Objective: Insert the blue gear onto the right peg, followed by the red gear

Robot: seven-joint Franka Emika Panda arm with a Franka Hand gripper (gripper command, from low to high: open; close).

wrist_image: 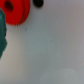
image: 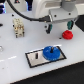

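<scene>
**Blue gear seated, red gear still to go**

On the white surface [image: 15, 57], I see the blue gear [image: 50, 52] already on the plate's right peg. My gripper [image: 56, 30] hovers spread and empty just left of the red gear [image: 67, 34], not yet picked.

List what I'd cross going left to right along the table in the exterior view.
White and beige block → grey plate with the blue gear seated toward its right end → gripper hanging above the table → red gear lying on the table.
</scene>
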